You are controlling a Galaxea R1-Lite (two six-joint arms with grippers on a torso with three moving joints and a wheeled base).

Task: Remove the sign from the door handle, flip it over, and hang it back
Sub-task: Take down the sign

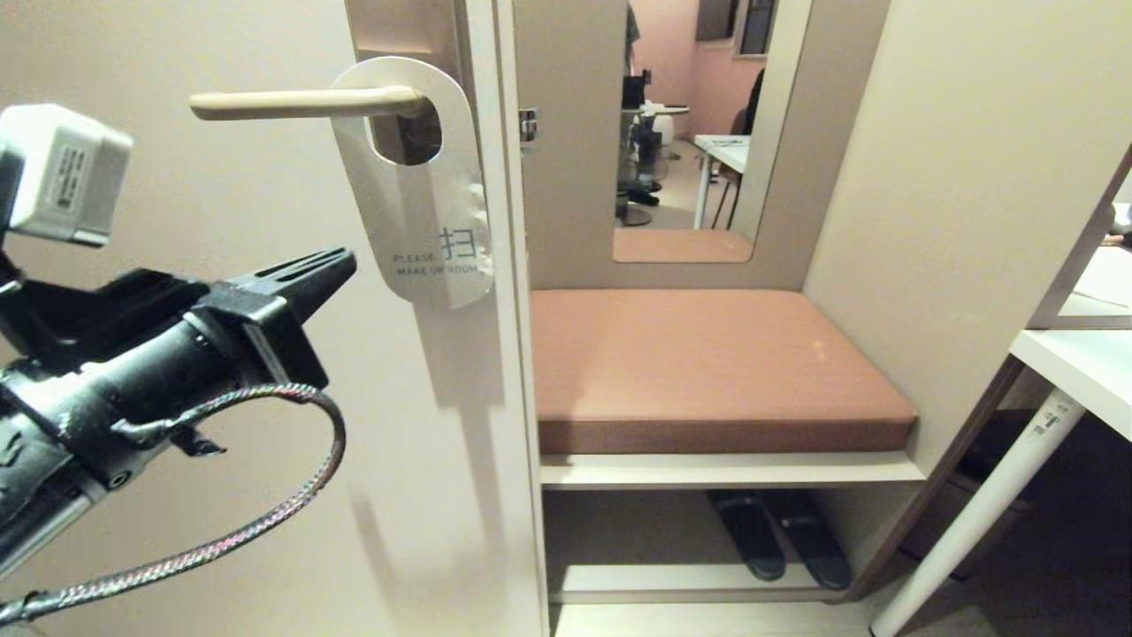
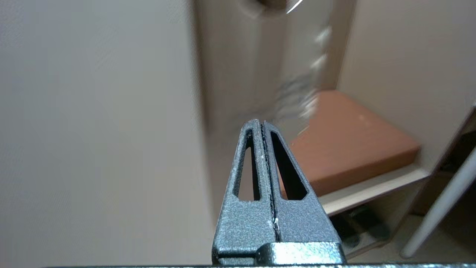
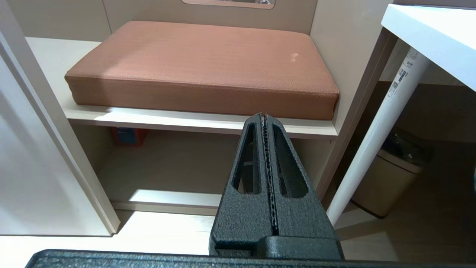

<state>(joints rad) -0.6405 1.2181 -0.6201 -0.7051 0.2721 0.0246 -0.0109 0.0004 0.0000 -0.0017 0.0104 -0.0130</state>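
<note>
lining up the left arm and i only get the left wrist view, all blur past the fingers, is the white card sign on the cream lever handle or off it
Observer: On it. The white card sign hangs by its hole from the cream lever door handle.
Operator: which side faces out
Observer: The white side, reading PLEASE MAKE UP ROOM.
Operator: where is my left gripper next to it
Observer: The left gripper is shut, empty, below the lever and just left of the sign's lower half, not touching it.
Operator: and the right one
Observer: The right gripper is shut, low, facing the brown padded bench cushion.
</note>
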